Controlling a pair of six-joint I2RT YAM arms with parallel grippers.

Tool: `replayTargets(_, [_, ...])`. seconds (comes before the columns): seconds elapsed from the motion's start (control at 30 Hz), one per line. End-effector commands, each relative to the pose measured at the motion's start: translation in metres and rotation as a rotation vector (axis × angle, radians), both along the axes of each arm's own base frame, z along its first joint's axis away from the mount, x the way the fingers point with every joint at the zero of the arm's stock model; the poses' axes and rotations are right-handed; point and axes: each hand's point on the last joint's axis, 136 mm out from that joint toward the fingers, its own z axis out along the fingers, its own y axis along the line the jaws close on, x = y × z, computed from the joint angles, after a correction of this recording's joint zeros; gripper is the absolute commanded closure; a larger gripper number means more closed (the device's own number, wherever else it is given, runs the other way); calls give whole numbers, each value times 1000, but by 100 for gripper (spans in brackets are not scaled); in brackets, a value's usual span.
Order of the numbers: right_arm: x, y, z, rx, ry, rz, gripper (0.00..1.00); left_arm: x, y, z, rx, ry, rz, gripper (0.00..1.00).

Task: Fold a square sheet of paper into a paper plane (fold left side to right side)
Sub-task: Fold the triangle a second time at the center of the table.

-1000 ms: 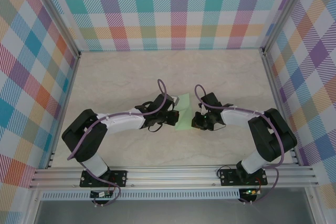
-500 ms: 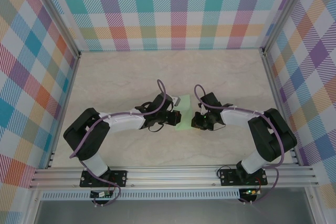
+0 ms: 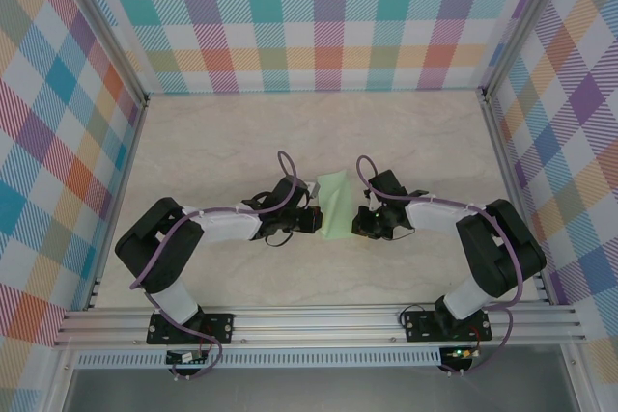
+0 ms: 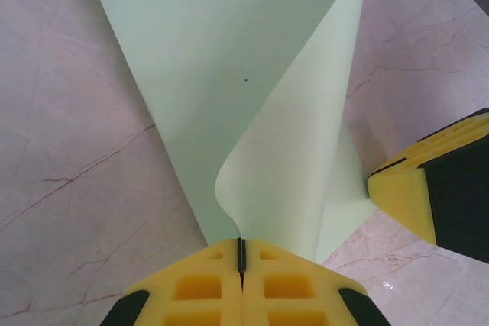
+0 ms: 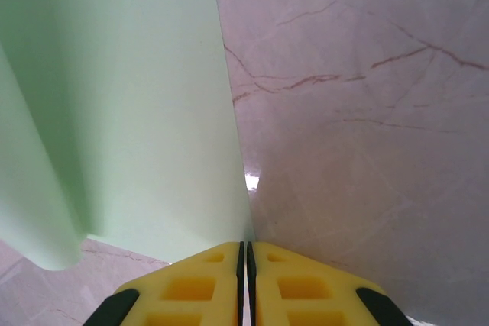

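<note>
Pinching a thin, mint-green square sheet of paper at the middle of the marbled table.
Clenched on its softly curled corner with the left gripper; resting on its straight edge with the right gripper; bowed smooth, uncreased.
</note>
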Motion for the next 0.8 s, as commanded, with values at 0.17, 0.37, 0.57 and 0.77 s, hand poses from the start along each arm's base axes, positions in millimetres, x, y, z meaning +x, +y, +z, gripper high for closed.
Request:
replayTargets(0.17, [5, 3, 12, -3, -35, 20, 87, 9, 0, 13, -34, -34, 19, 97])
replayTargets(0.37, [11, 7, 22, 11, -67, 31, 87, 14, 1, 18, -9, -75, -2, 97])
replayTargets(0.57, [16, 11, 36, 31, -101, 40, 87, 20, 0, 17, 10, -96, -7, 97])
replayTargets(0.77, [14, 19, 33, 81, -85, 47, 87, 26, -1, 16, 14, -115, -4, 97])
